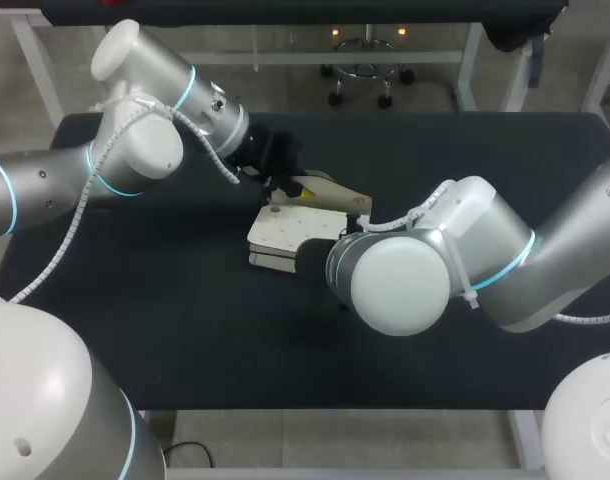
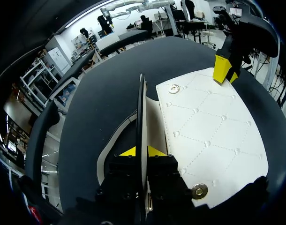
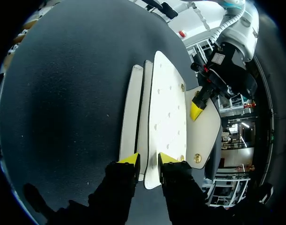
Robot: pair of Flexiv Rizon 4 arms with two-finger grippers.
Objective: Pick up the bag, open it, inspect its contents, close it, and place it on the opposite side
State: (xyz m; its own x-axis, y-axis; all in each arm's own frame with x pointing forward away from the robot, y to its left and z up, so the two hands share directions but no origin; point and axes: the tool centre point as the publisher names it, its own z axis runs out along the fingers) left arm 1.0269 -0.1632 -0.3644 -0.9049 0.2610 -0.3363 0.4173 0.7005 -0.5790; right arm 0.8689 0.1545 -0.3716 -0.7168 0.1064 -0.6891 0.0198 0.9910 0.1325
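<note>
A white quilted bag (image 1: pixel 285 232) lies flat at the middle of the black table. My left gripper (image 1: pixel 299 188) is at the bag's far edge. In the left wrist view this gripper (image 2: pixel 142 151) is shut on a thin, dark-rimmed wall of the bag (image 2: pixel 213 140), which stands on edge between its yellow tips. The front panel with two metal snaps (image 2: pixel 174 88) lies beside it. My right gripper (image 3: pixel 149 158) is at the bag's near edge. Its fingers stand apart around the corner of the front panel, so it is open. In the head view my right arm (image 1: pixel 405 270) hides it.
The dark table top (image 1: pixel 135 300) stretches bare to both sides of the bag. My two arms close in on the bag from the left rear and the right front, with their grippers close together over it.
</note>
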